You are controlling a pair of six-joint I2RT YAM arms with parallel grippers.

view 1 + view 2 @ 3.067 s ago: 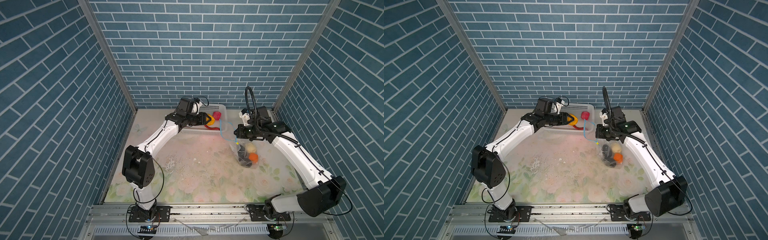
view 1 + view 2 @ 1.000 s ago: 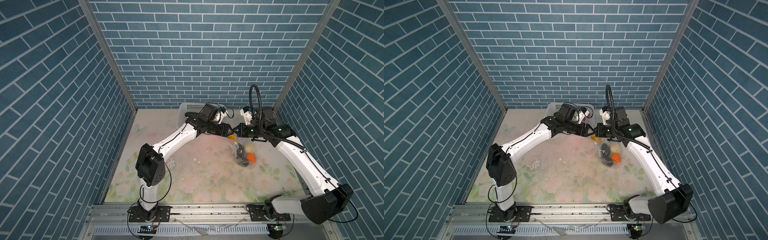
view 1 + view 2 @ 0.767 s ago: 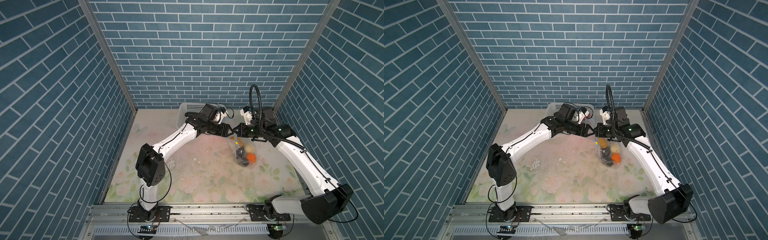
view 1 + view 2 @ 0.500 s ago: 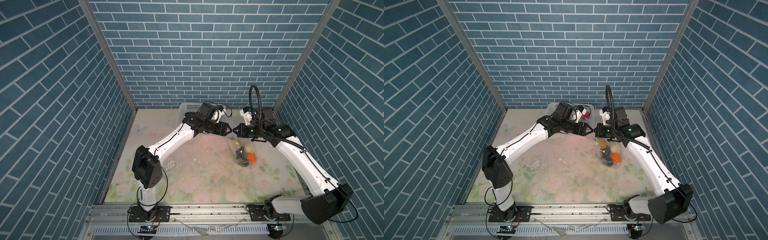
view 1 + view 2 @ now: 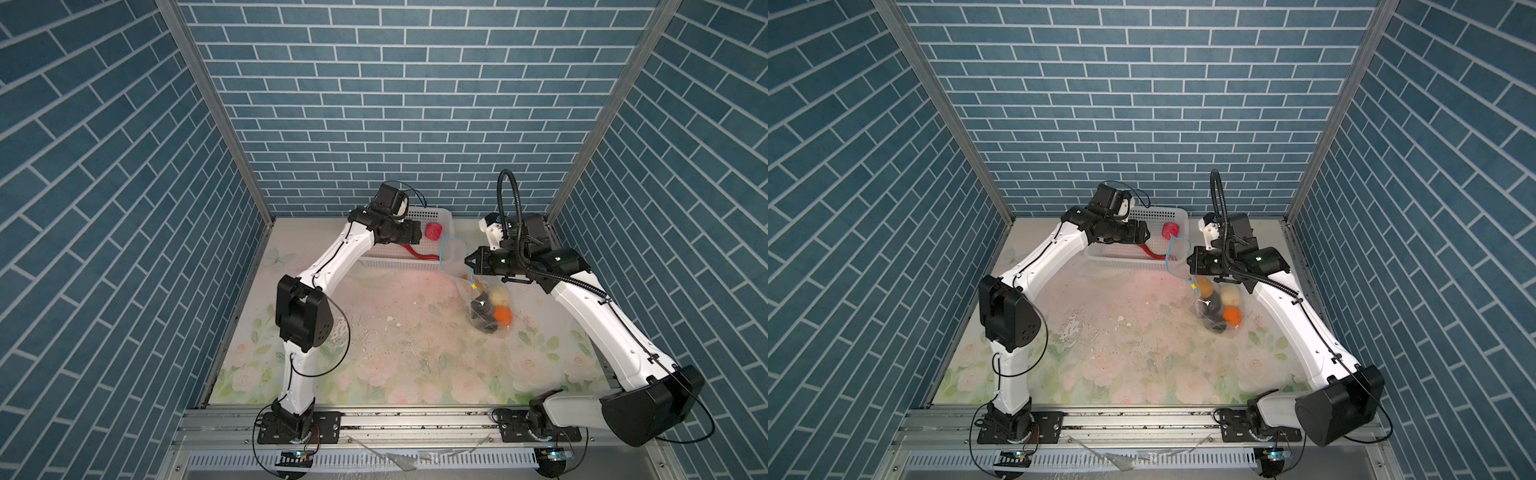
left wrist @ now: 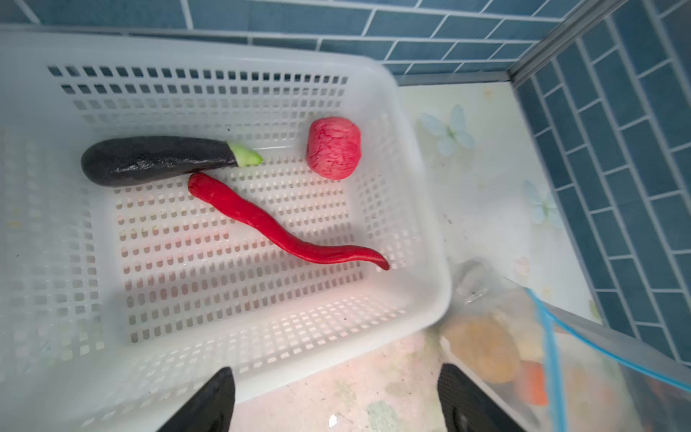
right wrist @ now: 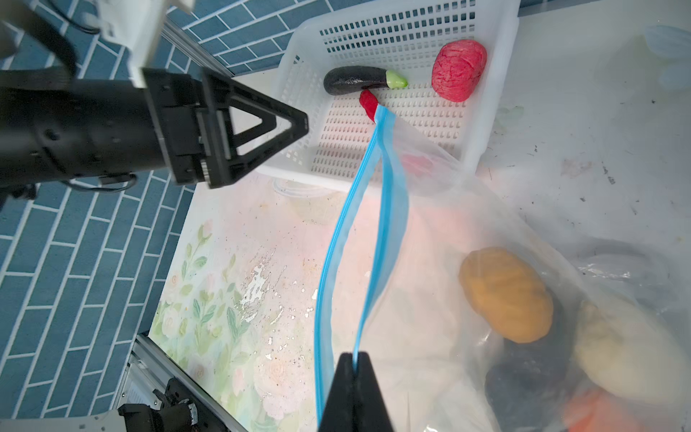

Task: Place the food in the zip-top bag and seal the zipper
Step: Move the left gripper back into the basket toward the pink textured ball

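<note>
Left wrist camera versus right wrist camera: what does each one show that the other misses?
Left wrist only: the red chilli at full length, down to its tip. Right wrist only: the right gripper shut on the zipper, with the chilli mostly hidden behind it. Both: the white basket holding the aubergine and pink piece, and the yellow-orange piece inside the bag.

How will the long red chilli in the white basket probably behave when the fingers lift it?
The red chilli is thin, long and wavy, so it probably bends or droops if held at one end. Being slender, it is likely light. It lies flat on the basket floor, curved, so it should hardly roll, but its glossy skin may slip.
</note>
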